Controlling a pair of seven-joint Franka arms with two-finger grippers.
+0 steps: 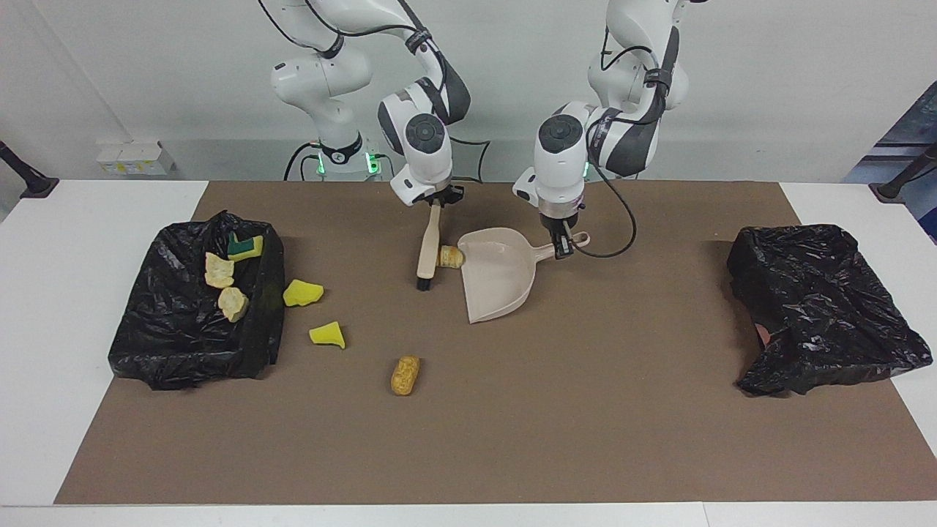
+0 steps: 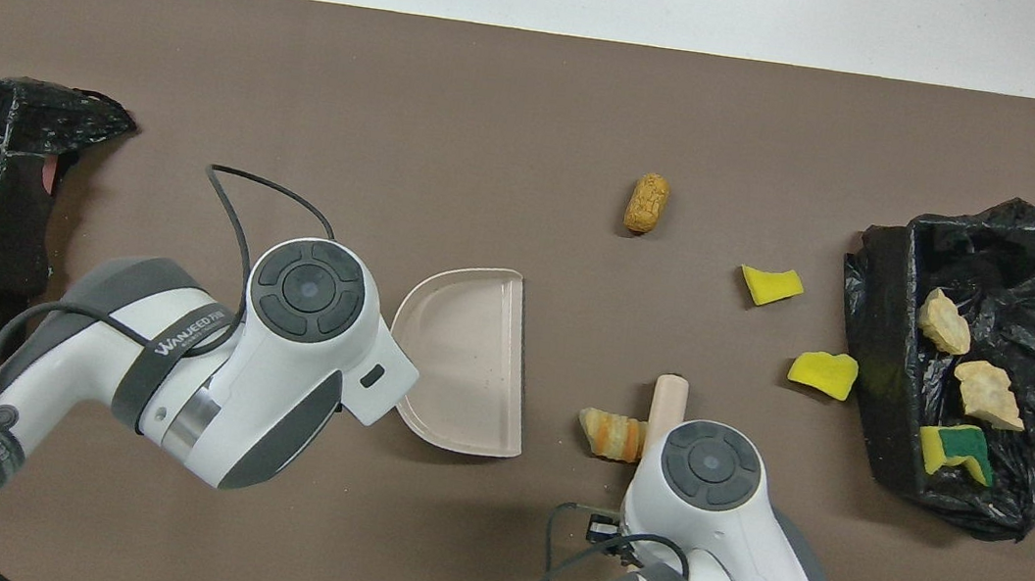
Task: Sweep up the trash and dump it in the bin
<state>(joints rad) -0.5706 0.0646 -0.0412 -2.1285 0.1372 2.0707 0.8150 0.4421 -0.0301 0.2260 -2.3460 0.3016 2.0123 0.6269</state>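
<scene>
A matte brown mat (image 1: 585, 410) covers the middle of the white table (image 1: 73, 219). Two crinkled, glossy black plastic bin bags sit on it: one (image 1: 183, 322) at the right arm's end, one (image 1: 820, 307) at the left arm's end.

The trash is spongy and lumpy. Three pieces lie in the bag at the right arm's end: two pale, rough bread-like lumps (image 1: 219, 270) (image 1: 233, 302) and a yellow sponge chunk with a green back (image 1: 244, 247). On the mat just beside that bag lie two bright yellow, jagged sponge chunks (image 1: 302, 293) (image 1: 327, 335). A golden-brown oval bread lump (image 1: 405, 375) lies farther from the robots, its long axis running toward and away from them. A ridged orange-brown bread piece (image 2: 610, 434) lies between brush and dustpan, its long axis along the table's length.

The right gripper (image 1: 437, 199) is clamped on the top of a beige, smooth-handled brush (image 1: 428, 250), which is held nearly level, pointing away from the robots, its dark bristles down at the mat, touching the ridged piece. The left gripper (image 1: 562, 247) is closed on the handle of a beige, smooth plastic dustpan (image 1: 498, 282), whose open mouth faces the brush, its lip just beside the ridged piece.
</scene>
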